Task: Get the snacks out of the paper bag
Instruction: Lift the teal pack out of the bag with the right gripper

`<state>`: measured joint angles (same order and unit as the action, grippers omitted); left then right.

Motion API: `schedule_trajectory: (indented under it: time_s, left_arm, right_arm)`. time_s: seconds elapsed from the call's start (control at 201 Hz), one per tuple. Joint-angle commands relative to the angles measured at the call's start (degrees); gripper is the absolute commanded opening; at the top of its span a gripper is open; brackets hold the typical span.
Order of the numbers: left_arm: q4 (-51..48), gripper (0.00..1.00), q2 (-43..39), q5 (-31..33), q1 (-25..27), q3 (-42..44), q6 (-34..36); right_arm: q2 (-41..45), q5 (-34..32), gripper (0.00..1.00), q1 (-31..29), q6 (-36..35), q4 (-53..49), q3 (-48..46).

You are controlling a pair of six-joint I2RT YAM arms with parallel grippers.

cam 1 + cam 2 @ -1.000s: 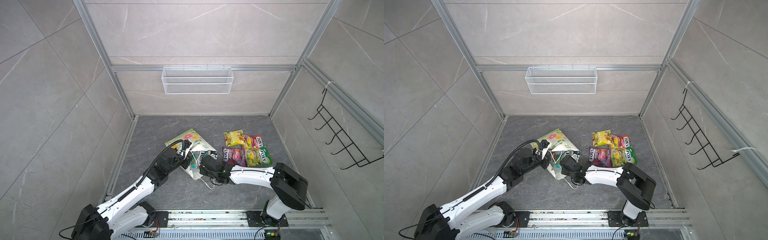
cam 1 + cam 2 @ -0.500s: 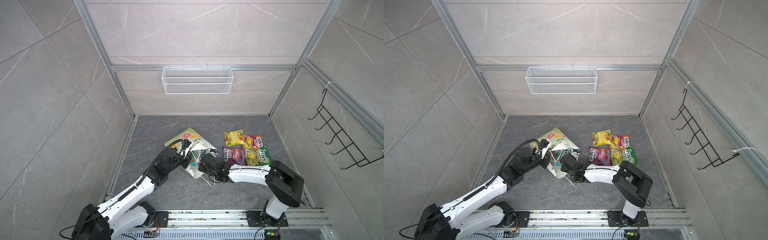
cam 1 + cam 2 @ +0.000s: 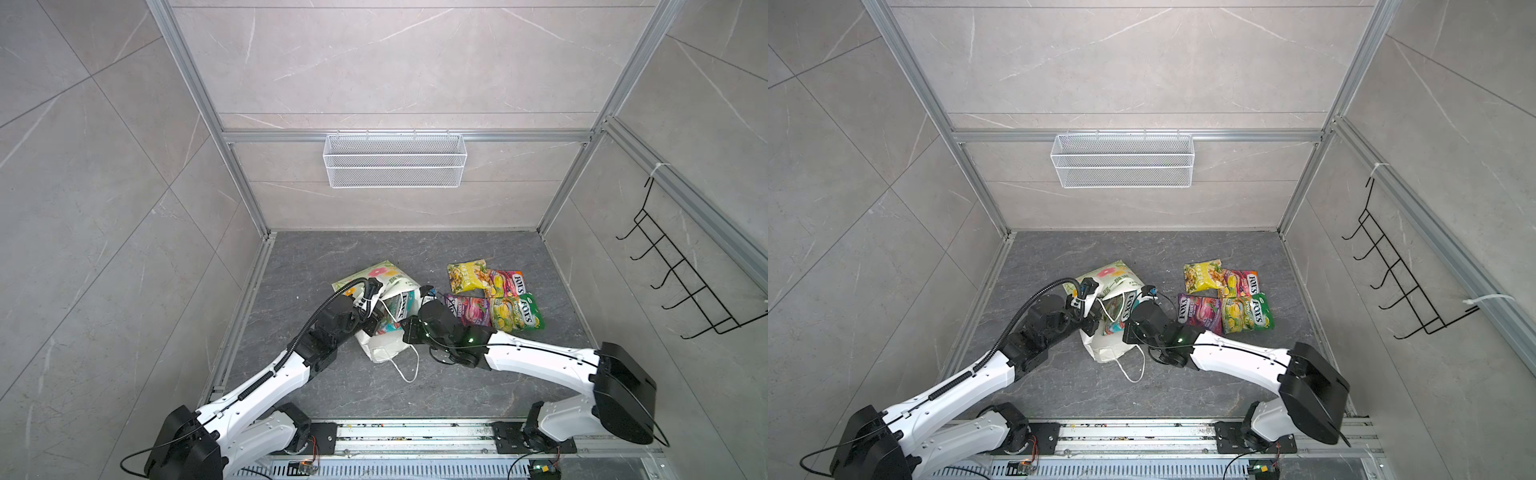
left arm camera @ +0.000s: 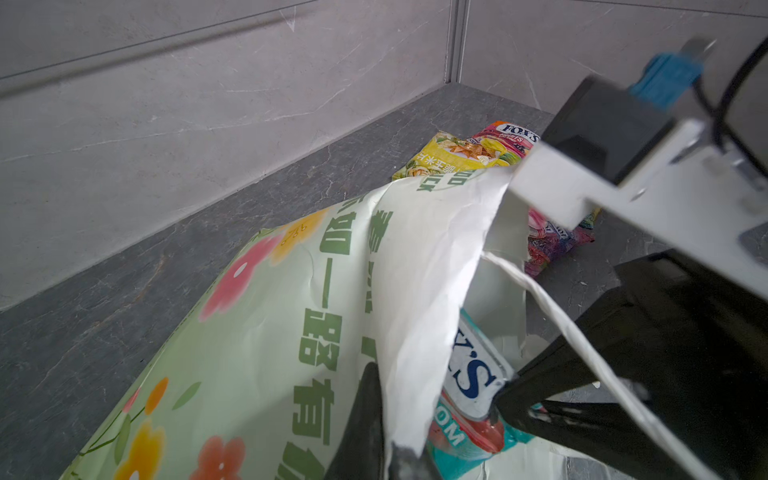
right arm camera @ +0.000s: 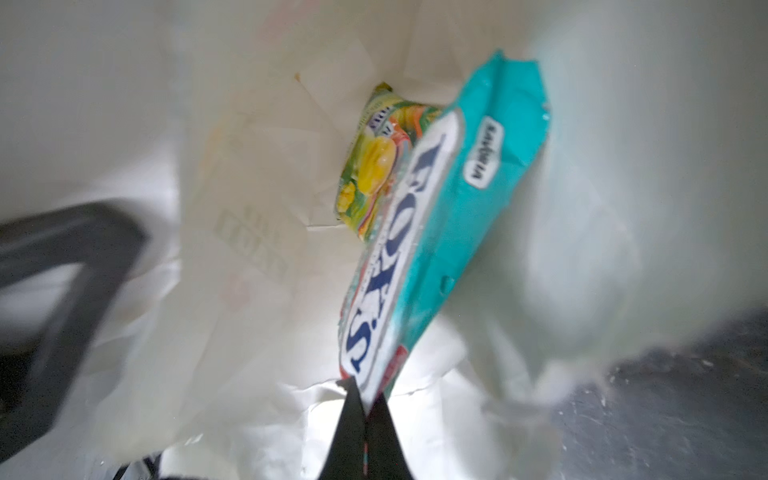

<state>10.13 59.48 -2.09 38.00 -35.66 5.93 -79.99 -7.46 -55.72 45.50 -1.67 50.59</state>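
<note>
- Four snacks lie out on the table (image 3: 457, 374), well clear of the paper bag (image 3: 374, 276) and to its right in both top views: a yellow packet (image 3: 467, 276), a pink packet (image 3: 505, 282), a purple packet (image 3: 469, 309) and a green packet (image 3: 515, 318). They sit in a loose block, edges touching or overlapping.
- The paper bag lies on its side near the middle of the table. Its mouth faces the robot and one white cord handle (image 3: 409, 370) trails out in front.
- The left fingers (image 4: 363, 415) are clenched on the upper lip of the bag, holding the mouth lifted open.
- The right fingers (image 5: 349, 436) reach into the mouth and are pinched tight on the near edge of a teal packet (image 5: 457, 216). Most of that packet is inside the bag.
- The right wrist view shows one more packet, a yellow-green packet (image 5: 374, 166), deeper in, against the bottom of the bag.
- Progress, as I judge it: well past halfway. Four packets are out, one is gripped but not yet drawn clear, and at least one remains behind it.
- Whether anything else hides under the folds of the bag cannot be told.
</note>
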Motion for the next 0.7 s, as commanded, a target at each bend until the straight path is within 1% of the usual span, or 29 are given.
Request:
schedule_trajectory:
  time_s: [0.0,0.139,0.239,0.318,0.393,0.493,0.582,0.622,0.692]
  left_arm:
    - [0.64,0.00,0.94,1.13,0.00,-2.37,-0.68]
    - [0.87,0.00,1.67,1.85,-0.03,-2.81,-0.55]
    - [-0.46,0.00,2.10,2.52,-0.03,-4.17,-0.53]
    - [-1.70,0.00,1.97,2.93,-0.03,-4.92,-0.15]
    - [-1.81,0.00,1.58,4.80,-0.03,-4.86,0.47]
    - [-1.34,0.00,1.25,6.95,-0.03,-4.33,0.72]
    - [-1.56,0.00,1.16,7.80,-0.03,-4.38,0.48]
    - [-1.15,0.00,1.10,8.10,-0.01,-4.18,0.44]
    - [-0.24,0.00,1.15,9.57,-0.03,-3.89,-0.30]
  right_arm:
    - [4.22,2.18,0.00,-1.04,-6.84,-4.96,2.16]
    - [7.19,3.67,0.00,-2.27,-11.04,-8.56,3.42]
    - [10.46,6.32,0.00,-2.49,-13.64,-9.72,2.85]
    - [14.34,7.05,0.00,-2.66,-16.22,-12.78,2.94]
    - [18.96,7.09,0.00,-2.68,-19.36,-16.27,2.99]
    - [24.77,5.28,0.00,-2.61,-23.00,-22.82,4.90]
    - [28.49,1.80,0.00,-2.61,-25.29,-28.47,7.43]
    - [29.83,-0.80,0.00,-2.55,-25.80,-30.07,8.51]
    - [31.72,-7.49,0.00,-2.17,-25.52,-32.91,10.25]
